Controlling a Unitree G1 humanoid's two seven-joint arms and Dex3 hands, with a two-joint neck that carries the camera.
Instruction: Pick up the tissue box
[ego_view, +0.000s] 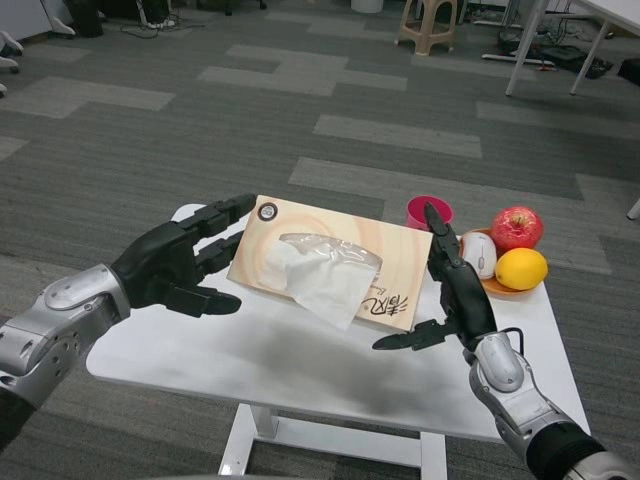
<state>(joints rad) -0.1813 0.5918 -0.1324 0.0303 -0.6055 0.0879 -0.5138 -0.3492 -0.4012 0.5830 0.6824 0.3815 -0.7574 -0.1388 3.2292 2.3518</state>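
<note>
The tissue box is held off the table — pressed between left hand and right hand, fingers extended.

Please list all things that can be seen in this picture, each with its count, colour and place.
tissue box: one, light wood pattern, white tissue hanging out, held between both hands above the table
table: one, white, centre
cup: one, pink, behind the box
plate: one, orange, table's right end
computer mouse: one, white, on the plate
apple: one, red, on the plate
lemon: one, yellow, on the plate
stool: one, beige, far floor
left hand: black, pressing the box's left end
right hand: black, pressing the box's right end
</note>
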